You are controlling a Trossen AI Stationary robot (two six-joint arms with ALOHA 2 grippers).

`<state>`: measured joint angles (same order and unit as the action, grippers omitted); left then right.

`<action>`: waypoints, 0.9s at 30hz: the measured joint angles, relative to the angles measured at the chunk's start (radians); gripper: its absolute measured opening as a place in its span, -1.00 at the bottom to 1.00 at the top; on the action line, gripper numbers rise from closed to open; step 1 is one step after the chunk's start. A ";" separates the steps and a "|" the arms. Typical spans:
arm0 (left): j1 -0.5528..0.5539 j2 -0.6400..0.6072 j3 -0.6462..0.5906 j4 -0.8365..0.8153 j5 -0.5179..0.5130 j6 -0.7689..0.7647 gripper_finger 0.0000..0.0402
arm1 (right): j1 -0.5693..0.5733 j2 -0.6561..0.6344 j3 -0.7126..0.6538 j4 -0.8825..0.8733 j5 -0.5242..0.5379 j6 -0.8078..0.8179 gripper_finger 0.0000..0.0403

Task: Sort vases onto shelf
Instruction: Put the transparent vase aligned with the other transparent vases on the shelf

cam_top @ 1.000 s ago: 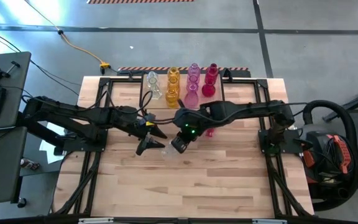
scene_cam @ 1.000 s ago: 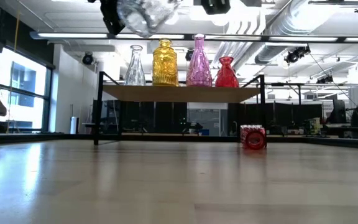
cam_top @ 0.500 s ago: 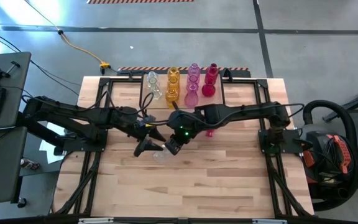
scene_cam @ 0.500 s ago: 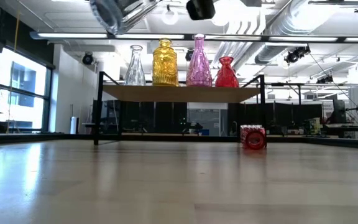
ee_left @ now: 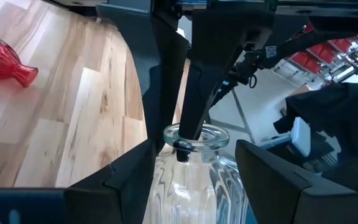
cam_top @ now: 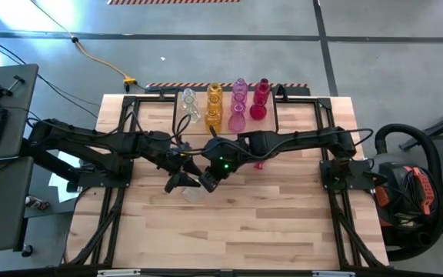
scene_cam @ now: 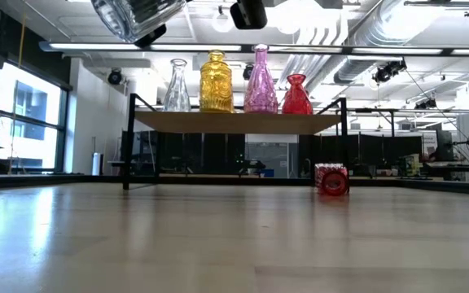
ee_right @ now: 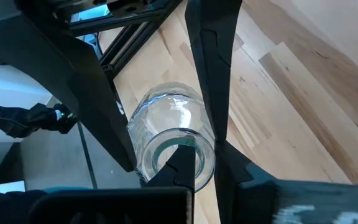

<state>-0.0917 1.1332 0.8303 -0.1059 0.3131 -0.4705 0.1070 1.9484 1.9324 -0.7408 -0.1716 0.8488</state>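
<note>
Above the middle of the table (cam_top: pixel 283 231), both grippers and the clear vase (scene_cam: pixel 133 16) they share have moved leftward since a second ago; in the low view the vase has slid from just left of centre toward the upper left corner, and in the high view the right arm has reached further across. The left gripper (cam_top: pixel 183 183) has its fingers half spread around the vase's ribbed body, as its wrist view shows (ee_left: pixel 191 180); the right gripper (ee_right: pixel 204 163) is pressed together on the vase's rim, one finger inside the mouth and one outside. The vase hangs clear of the table, tilted, its long axis running between the two grippers with the mouth toward the right gripper. On the shelf (scene_cam: pixel 234 122) stand four vases upright in a row, necks up: clear (scene_cam: pixel 177 86), amber (scene_cam: pixel 216 81), pink (scene_cam: pixel 260 80), red (scene_cam: pixel 296 94), with more behind them in the high view; a small red vase (scene_cam: pixel 332 180) lies on its side on the table near the shelf. No writing can be read.
</note>
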 joint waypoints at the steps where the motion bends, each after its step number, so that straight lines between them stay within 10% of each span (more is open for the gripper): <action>1: 0.000 0.000 0.000 -0.001 0.000 -0.005 0.06 | -0.001 0.000 0.000 0.004 0.003 0.005 -0.98; 27: -0.001 0.014 0.000 -0.048 -0.050 -0.070 0.06 | -0.011 0.031 -0.002 0.096 0.039 0.269 -0.98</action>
<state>-0.0927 1.1474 0.8306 -0.1538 0.2627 -0.5401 0.0963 1.9797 1.9308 -0.6449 -0.1329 1.1175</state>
